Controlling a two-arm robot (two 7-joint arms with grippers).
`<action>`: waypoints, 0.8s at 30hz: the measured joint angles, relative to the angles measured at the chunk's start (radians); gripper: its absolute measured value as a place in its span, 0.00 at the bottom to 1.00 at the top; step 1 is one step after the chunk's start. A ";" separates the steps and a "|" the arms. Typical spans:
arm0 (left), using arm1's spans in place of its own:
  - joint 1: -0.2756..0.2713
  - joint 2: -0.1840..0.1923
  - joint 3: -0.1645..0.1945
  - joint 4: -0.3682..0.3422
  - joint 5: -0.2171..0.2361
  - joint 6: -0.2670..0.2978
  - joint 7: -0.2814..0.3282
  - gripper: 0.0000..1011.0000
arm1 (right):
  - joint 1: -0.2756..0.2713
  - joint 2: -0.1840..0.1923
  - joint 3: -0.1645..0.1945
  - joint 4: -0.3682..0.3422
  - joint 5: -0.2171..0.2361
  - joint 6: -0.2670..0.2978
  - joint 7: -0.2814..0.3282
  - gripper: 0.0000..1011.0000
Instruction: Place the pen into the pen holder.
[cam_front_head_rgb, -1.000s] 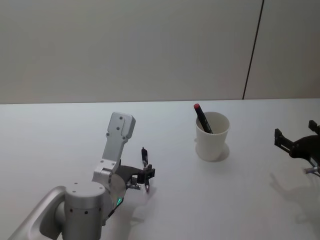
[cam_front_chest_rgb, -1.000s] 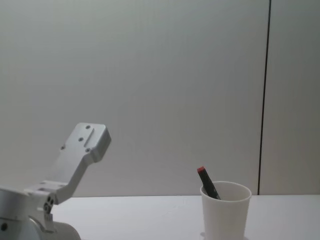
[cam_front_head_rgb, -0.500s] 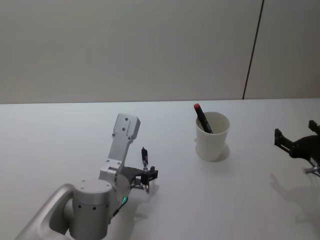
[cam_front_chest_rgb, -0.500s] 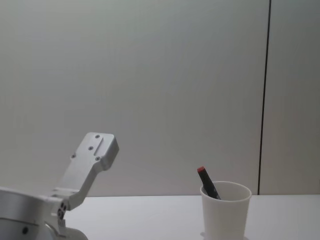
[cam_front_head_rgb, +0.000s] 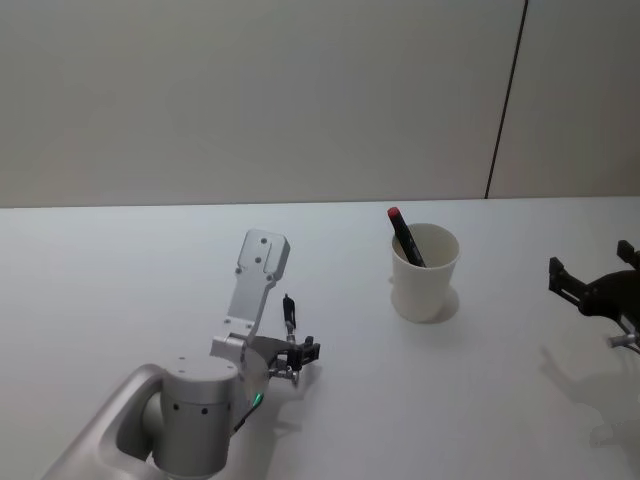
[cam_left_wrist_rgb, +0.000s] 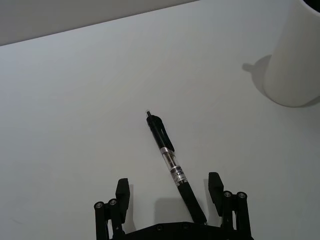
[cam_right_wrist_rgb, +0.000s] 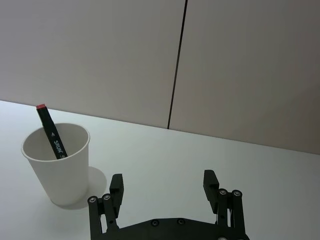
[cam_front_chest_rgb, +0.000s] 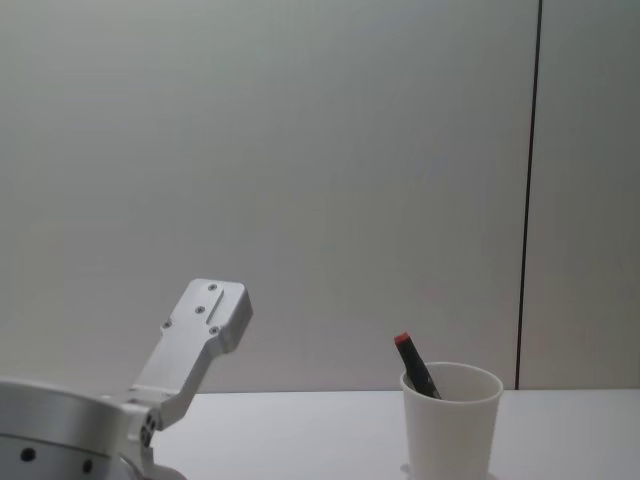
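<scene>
Your left claw has edged forward and, wide open, straddles a black-and-clear ballpoint pen lying ungrasped on the counter. A red-tipped black marker already stands in the white paper cup; right claw parked open.

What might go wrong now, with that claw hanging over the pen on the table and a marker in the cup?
1. The pen lies slanted between the left gripper's open fingers, so they may pinch it off-centre and it could swivel or slip.
2. A marker leans inside the paper cup; the incoming pen might bump it or tip the cup.
The right gripper sits parked at the right.
</scene>
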 joint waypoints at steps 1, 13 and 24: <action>-0.001 -0.002 0.000 0.003 0.001 0.001 0.001 0.99 | 0.000 0.000 0.000 0.000 0.000 0.000 0.000 0.99; -0.018 -0.024 0.001 0.036 0.021 0.024 0.003 0.98 | 0.000 0.000 0.000 0.000 0.000 0.000 0.000 0.99; -0.031 -0.037 0.001 0.053 0.052 0.055 -0.009 0.75 | 0.000 0.000 0.000 0.000 0.000 0.000 0.000 0.99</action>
